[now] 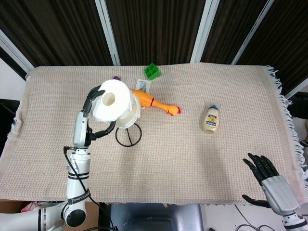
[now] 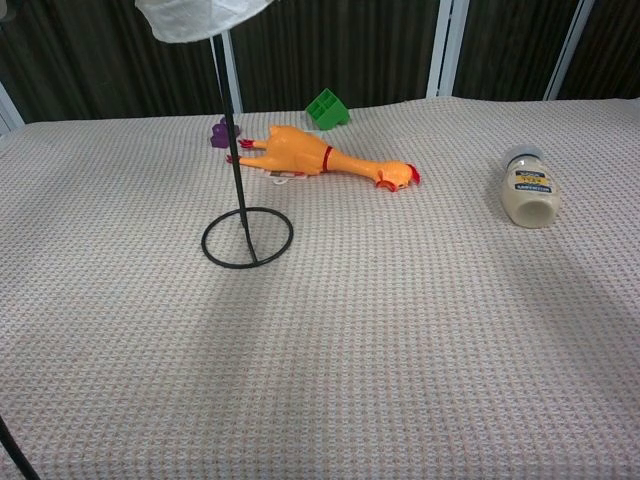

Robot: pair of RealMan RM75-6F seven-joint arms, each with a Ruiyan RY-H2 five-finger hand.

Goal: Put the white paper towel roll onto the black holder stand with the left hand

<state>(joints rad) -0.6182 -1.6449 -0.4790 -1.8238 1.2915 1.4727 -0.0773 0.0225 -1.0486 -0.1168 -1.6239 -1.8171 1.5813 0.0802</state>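
Note:
My left hand (image 1: 94, 118) grips the white paper towel roll (image 1: 114, 101), held high over the table with its hollow core facing up. In the head view the roll covers the rod of the black holder stand, whose ring base (image 1: 128, 134) shows just below it. In the chest view the roll's underside (image 2: 195, 17) hangs at the top edge, right at the tip of the stand's upright rod (image 2: 229, 120). My right hand (image 1: 267, 180) rests open off the table's near right corner, holding nothing.
An orange rubber chicken (image 1: 154, 102) lies just behind the stand. A green block (image 1: 152, 71) and a purple toy (image 2: 219, 131) sit further back. A mayonnaise bottle (image 1: 211, 120) lies on the right of the woven cloth (image 1: 192, 159).

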